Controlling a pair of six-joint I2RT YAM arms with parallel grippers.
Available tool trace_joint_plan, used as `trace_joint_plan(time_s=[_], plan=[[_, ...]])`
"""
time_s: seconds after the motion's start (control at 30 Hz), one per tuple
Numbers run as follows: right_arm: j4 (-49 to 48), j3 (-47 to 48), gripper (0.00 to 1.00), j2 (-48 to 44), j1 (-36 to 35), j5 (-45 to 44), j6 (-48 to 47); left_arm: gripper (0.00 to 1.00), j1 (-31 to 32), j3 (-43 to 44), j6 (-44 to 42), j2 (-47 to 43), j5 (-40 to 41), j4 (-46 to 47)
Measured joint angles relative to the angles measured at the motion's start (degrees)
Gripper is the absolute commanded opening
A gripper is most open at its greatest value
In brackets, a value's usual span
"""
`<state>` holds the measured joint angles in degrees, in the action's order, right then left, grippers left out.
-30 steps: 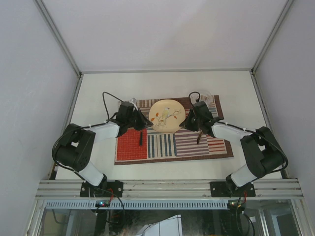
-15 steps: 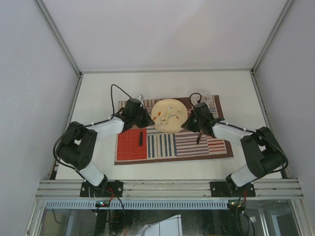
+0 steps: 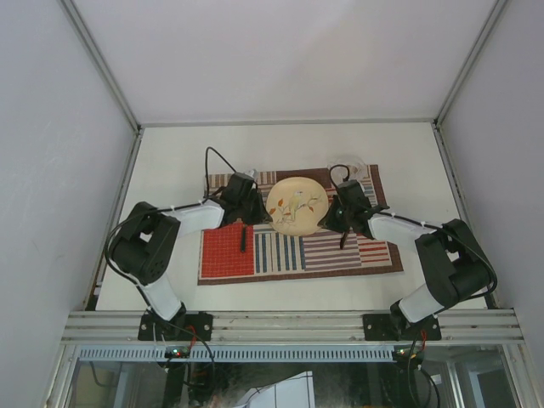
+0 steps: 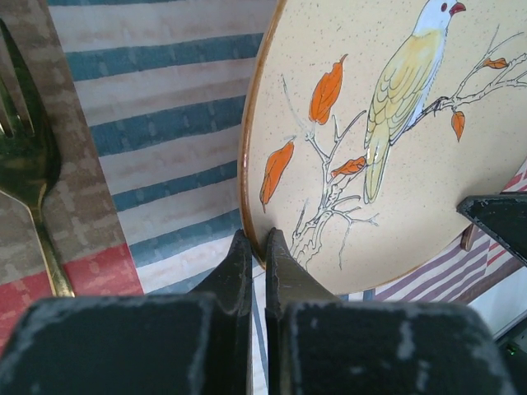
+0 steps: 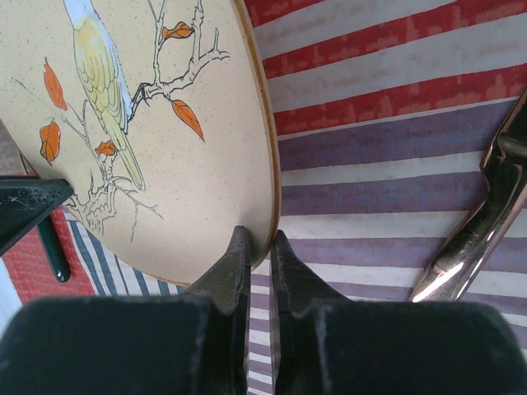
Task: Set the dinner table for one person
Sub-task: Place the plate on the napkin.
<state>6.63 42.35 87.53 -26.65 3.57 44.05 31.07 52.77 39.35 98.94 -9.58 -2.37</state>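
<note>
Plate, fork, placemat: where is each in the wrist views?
plate (image 4: 395, 156): left wrist view, on the painted bird's body.
fork (image 4: 29, 169): left wrist view, base of the tines.
placemat (image 5: 395, 136): right wrist view, a purple stripe.

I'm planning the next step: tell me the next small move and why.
Probably draw the plate a little nearer, both arms together. The left tool and right tool pinch opposite sides of its rim, and it lies over the far part of the placemat, beyond the gap between the fork and the silver utensil.
</note>
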Motion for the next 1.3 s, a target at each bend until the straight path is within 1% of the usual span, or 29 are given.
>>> trace_joint_plan(time_s=[0.63,0.93,1.3], plan=[[-0.09,0.00,0.00,0.11,0.37,1.01,-0.85,0.00,0.74,0.61,-1.97,0.33,1.31,-1.60],[-0.63,0.37,0.00,1.68,0.87,1.53,-0.83,0.00,1.07,0.76,-2.38,-0.09,2.27,-1.81],[-0.44,2.60,0.02,4.02,0.92,2.45,-0.85,0.00,1.07,2.49,-3.17,-0.13,4.13,-4.94]])
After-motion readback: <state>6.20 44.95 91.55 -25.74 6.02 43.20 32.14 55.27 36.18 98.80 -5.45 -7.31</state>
